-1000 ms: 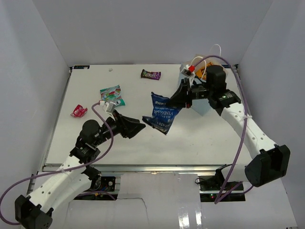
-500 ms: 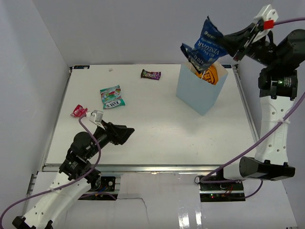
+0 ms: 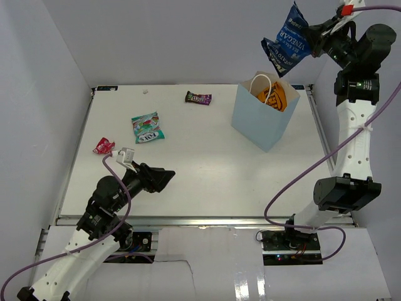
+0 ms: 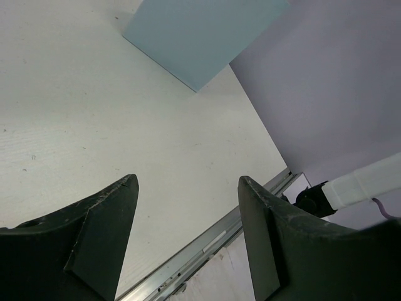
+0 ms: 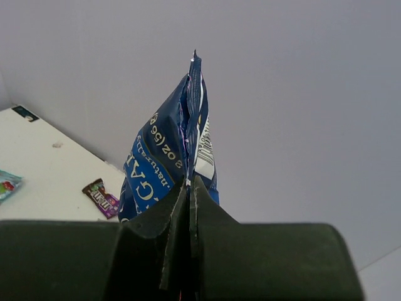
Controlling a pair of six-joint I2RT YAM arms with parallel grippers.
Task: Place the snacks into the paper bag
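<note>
1. Far left on the white table (image 3: 207, 163) lies the tiny red-pink wrapper (image 3: 103, 146). Only the top view shows it.
2. Next comes the teal-white bag (image 3: 147, 127), flat on the table. The top view shows all of it. The right wrist view shows just a corner (image 5: 5, 185) at its left edge.
3. The left gripper (image 3: 168, 177) is well up over the near side of the table. In the left wrist view (image 4: 188, 182) its two dark fingers (image 4: 94, 244) stand wide apart with only bare table (image 4: 94, 125) between them. It holds nothing.
4. The small dark purple candy pack (image 3: 198, 98) lies by the back edge. The right wrist view shows it too (image 5: 101, 197), far below the camera.
5. The paper bag (image 3: 257, 125) stands upright on the right part of the table. From the top you can look into it and see the orange chip bag (image 3: 279, 97) inside and a white rope handle (image 3: 262, 80). The left wrist view shows only a plain blue wall (image 4: 200, 37), not the inside.
6. The dark blue bag (image 3: 289, 41) is high in the air, well apart from the paper bag and not in it. The right gripper (image 3: 313, 37) pinches it. The right wrist view shows the jaws (image 5: 190, 185) pressed tight on one edge of the packet (image 5: 169, 163), which sticks up from them.
</note>
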